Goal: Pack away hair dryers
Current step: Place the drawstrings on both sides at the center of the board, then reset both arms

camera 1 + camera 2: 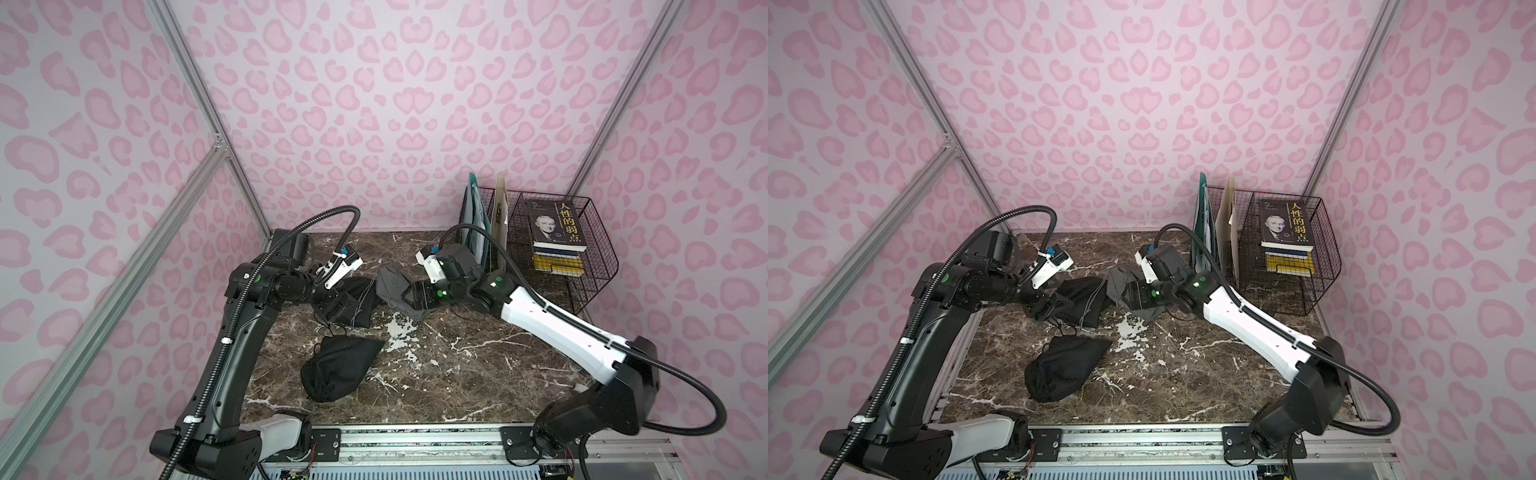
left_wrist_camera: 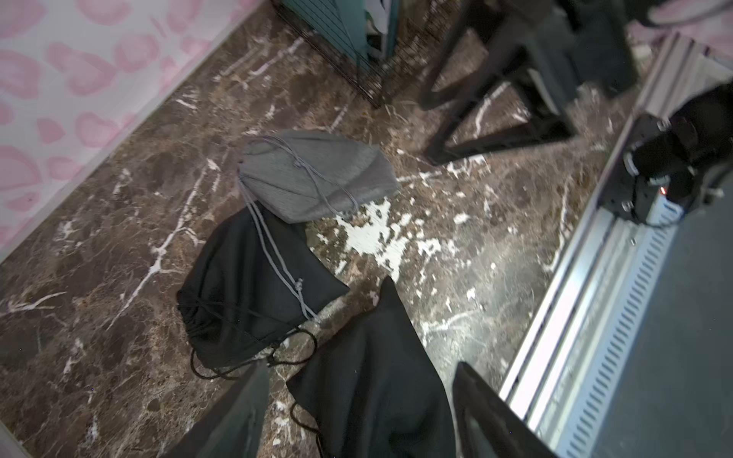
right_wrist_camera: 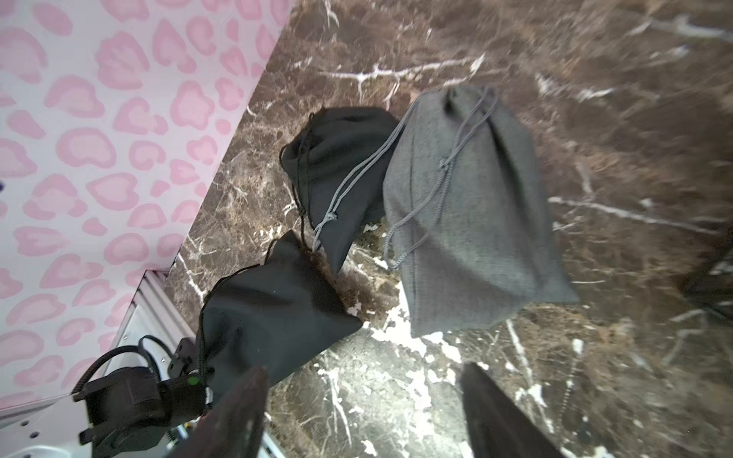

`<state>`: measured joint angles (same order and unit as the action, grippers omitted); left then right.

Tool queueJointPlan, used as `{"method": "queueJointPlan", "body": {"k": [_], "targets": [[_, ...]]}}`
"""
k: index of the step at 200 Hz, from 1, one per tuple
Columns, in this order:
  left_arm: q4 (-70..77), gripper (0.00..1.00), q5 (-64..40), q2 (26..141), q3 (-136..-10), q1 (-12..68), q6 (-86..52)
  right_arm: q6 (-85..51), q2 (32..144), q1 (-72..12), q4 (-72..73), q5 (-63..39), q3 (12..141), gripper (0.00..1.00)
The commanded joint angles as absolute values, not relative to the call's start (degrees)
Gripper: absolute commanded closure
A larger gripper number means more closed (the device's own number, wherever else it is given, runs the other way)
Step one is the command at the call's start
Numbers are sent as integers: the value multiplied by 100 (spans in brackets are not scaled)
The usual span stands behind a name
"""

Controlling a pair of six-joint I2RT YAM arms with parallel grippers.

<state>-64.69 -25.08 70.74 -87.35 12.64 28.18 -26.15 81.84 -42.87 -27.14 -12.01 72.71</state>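
I see three bulging pouches on the brown marble table (image 1: 457, 365). A grey drawstring fabric pouch (image 2: 317, 174) touches a black drawstring pouch (image 2: 246, 285), and its cords lie across that one. A second black pouch (image 1: 340, 368) sits nearer the rail. All the mouths are cinched and no hair dryer shows, so I cannot tell what each holds.

A black wire basket (image 1: 598, 249) in the far right corner holds stacked books (image 1: 552, 224).

My left gripper (image 2: 361, 368) stands wide over black fabric, clamping nothing. My right gripper (image 3: 365, 368) also gapes, empty, above bare marble. In both top views their tips are lost against the dark cloth.
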Motion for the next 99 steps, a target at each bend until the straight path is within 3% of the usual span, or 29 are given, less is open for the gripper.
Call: {"method": "queueJointPlan", "body": {"k": [1, 9, 36, 68, 99], "targets": [[-4935, 13, -1816, 6783, -8169, 1253, 1107, -2078, 7152, -4329, -892, -2, 5973, 2], [-4523, 0, -1619, 6614, -7794, 1253, 822, -1835, 6579, -4342, -153, 413, 5269, 1], [-3338, 1, -891, 6031, -6521, 1249, 275, -1398, 4674, -4052, 1563, 1796, 3241, 1], [-2204, 1, -335, 5557, -5071, 1248, 283, -1349, 2764, -2448, 1628, 1020, 1699, 1], [-1222, 1, -299, 5179, -3945, 1138, 457, -1730, 2047, -1065, 1534, 157, 1062, 1]]}}
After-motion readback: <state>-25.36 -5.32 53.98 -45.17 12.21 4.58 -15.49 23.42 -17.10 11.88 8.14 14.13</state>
